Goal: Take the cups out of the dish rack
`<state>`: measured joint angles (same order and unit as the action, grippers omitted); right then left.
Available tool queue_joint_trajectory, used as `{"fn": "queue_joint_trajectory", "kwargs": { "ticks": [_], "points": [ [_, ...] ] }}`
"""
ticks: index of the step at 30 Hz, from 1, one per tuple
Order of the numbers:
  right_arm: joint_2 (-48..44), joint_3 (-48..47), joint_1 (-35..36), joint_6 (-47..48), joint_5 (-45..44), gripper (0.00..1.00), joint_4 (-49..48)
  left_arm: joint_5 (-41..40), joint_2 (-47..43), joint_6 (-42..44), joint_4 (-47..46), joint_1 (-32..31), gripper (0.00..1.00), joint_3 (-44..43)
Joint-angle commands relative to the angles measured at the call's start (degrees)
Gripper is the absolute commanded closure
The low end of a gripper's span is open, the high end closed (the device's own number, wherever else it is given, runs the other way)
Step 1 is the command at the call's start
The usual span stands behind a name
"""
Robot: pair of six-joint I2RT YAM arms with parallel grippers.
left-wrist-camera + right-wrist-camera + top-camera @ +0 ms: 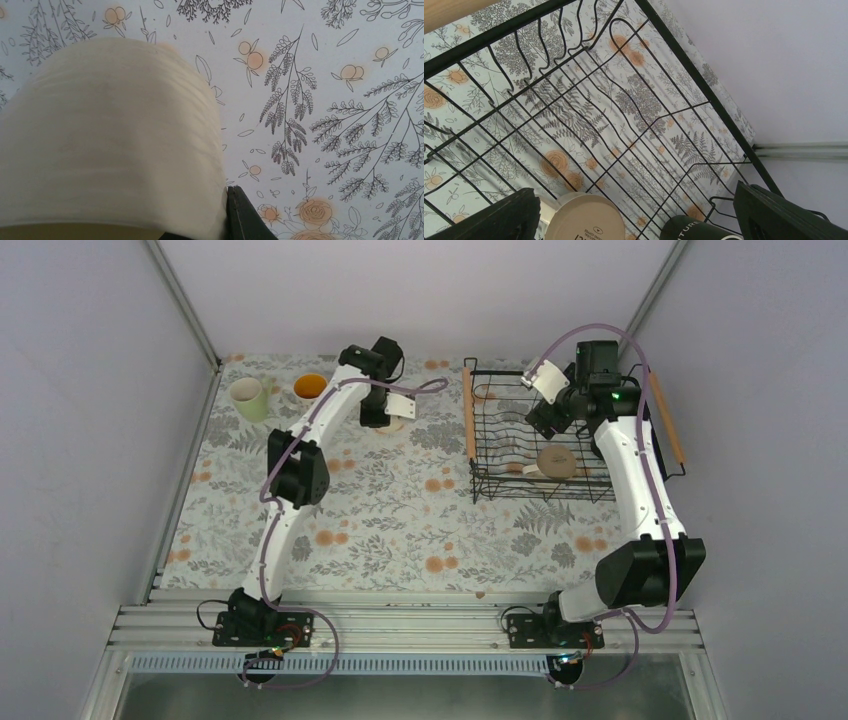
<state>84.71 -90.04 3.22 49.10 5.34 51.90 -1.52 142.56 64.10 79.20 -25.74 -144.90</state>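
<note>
Left gripper [378, 418] grasps cream cup [110, 140] near green cup [248, 398] and orange-lined cup [310, 387] on desk [400, 530]. Right gripper [545, 422], released, hangs above rack [540, 498] over beige cup [584, 220] and black cup [694, 229].

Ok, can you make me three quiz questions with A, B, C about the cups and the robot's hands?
1. Where is the pale green cup?
A) in the dish rack
B) on the table, far left
C) on the floor

2. What colour is the inside of the patterned cup beside it?
A) orange
B) blue
C) black

3. How is the right gripper?
A) shut on a cup
B) shut on nothing
C) open

Answers:
1 B: the pale green cup stands on the table, well away from the dish rack.
2 A: seen from above, the patterned cup is orange inside.
3 C: the right gripper's fingers stand wide apart above the dish rack, with nothing between them.
</note>
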Motion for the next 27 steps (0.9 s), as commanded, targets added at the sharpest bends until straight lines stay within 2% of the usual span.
{"fn": "queue_joint_trajectory", "kwargs": {
  "ticks": [1,13,18,19,22,23,24,27],
  "points": [
    [-1.5,0.9,-0.5,0.4,1.2,0.00,-1.7,-1.8,-0.1,1.1,-1.5,-0.5,0.98,0.2],
    [-1.5,2.0,-0.6,0.0,1.9,0.00,-2.1,-8.2,5.1,0.5,-4.0,-0.7,0.98,-3.1],
    [-1.1,2.1,-0.5,-0.6,2.7,0.00,-2.4,-7.5,5.5,0.4,-3.6,-0.7,0.98,-3.4],
    [-1.0,2.1,-0.6,-0.7,2.7,0.00,-2.3,-7.6,5.3,0.2,-3.9,-0.7,0.94,-3.5],
    [-0.6,2.0,-0.5,-0.8,2.9,0.00,-2.3,-8.2,4.9,-0.1,-4.0,-0.6,0.62,-3.5],
    [-0.5,1.9,-0.5,-0.9,3.0,0.00,-2.3,-8.4,4.7,0.0,-4.0,-0.6,0.53,-3.4],
    [-0.4,1.8,-0.6,-1.0,3.2,0.00,-2.3,-8.5,4.5,-0.1,-4.1,-0.5,0.47,-3.4],
    [-0.1,1.3,-0.5,-1.3,3.5,0.00,-2.0,-9.9,4.1,-0.2,-5.0,-0.5,0.38,-3.5]
  ]
}}
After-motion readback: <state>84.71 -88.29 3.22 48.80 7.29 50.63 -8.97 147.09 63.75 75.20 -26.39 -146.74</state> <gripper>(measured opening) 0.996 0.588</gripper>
